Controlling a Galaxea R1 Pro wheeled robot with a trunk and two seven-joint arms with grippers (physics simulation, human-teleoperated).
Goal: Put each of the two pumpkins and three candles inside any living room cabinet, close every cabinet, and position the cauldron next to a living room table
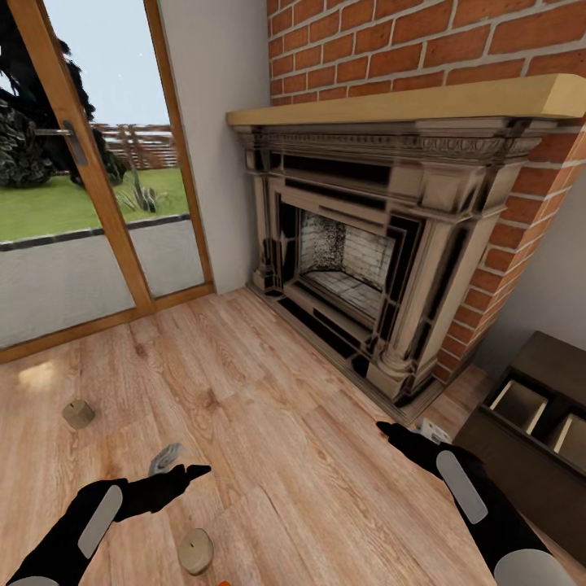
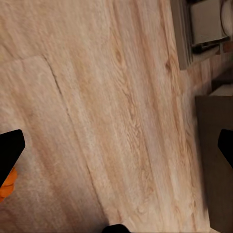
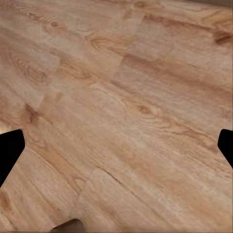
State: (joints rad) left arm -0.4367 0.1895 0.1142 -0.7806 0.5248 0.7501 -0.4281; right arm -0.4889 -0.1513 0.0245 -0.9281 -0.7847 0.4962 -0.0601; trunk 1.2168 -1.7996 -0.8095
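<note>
a: looking down over a wooden floor (image 1: 268, 423) toward a brick fireplace (image 1: 366, 268) with a pale mantel (image 1: 407, 102). a glass door (image 1: 89, 179) with a wood frame is off to the left, grass behind it.

b: where are the candles?

a: two show on the floor. one candle (image 1: 78, 413) sits far left, well apart from the arms. the other candle (image 1: 196, 551) lies near the bottom edge, just beside the left arm (image 1: 89, 517). a sliver of orange (image 1: 223, 583) peeks in at the very bottom edge — too little to say for sure it is a pumpkin. the left wrist view catches an orange bit (image 2: 7, 185) too, next to one fingertip.

b: and the cabinet?

a: the dark-brown cabinet (image 1: 529, 431) is at the lower right, beside the fireplace, with drawers pulled open — pale insides showing.

b: the hands?

a: the left hand (image 1: 181, 470) hangs over the floor with fingers spread apart; its wrist view shows the two tips at opposite edges and bare planks between them. the right hand (image 1: 407, 435) reaches over the floor in front of the fireplace, and its wrist view shows its tips wide apart as well, nothing between them but floor. something small and grey (image 1: 165, 457) shows by the left hand; i cannot tell what it is.
</note>
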